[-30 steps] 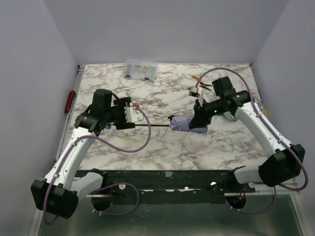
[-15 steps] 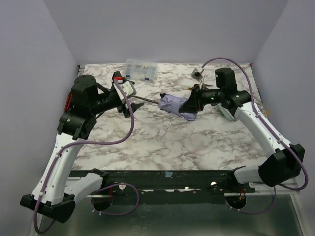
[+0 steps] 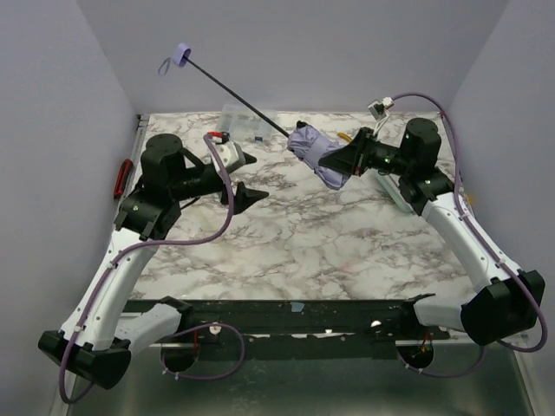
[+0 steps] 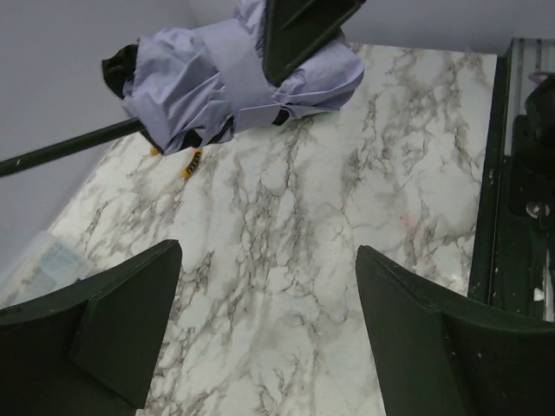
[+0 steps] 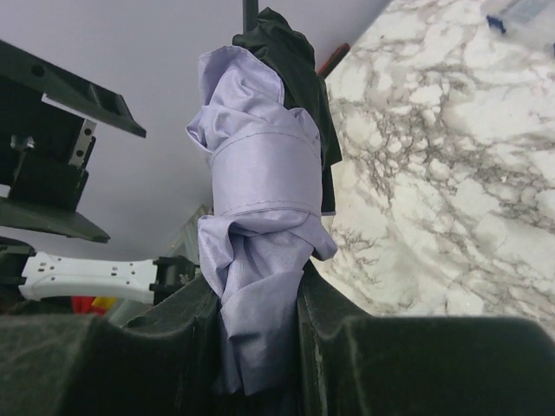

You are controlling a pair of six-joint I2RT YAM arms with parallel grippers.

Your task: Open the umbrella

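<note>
The umbrella's pale lavender canopy [image 3: 312, 149] is still bundled, its strap [image 5: 264, 178] wrapped round it. My right gripper [image 3: 336, 159] is shut on the bundle's end [image 5: 258, 347] and holds it in the air above the table's far side. The thin black shaft [image 3: 234, 94] is extended and points up and left, with the small lavender handle [image 3: 180, 54] free in the air. My left gripper [image 3: 247, 175] is open and empty, below the shaft and apart from it. In the left wrist view its gripper [image 4: 269, 251] faces the canopy [image 4: 217, 82].
A clear compartment box [image 3: 236, 113] sits at the table's far edge under the shaft. A yellow-and-black pliers tip [image 4: 191, 162] shows beneath the canopy. A red object [image 3: 124, 178] lies along the left rail. Grey walls enclose the marble table [image 3: 295, 243].
My right arm has lifted the canopy up and back, swinging the shaft upward to the left. My left gripper was already open and has moved clear of the shaft, and the shaft now looks longer.
</note>
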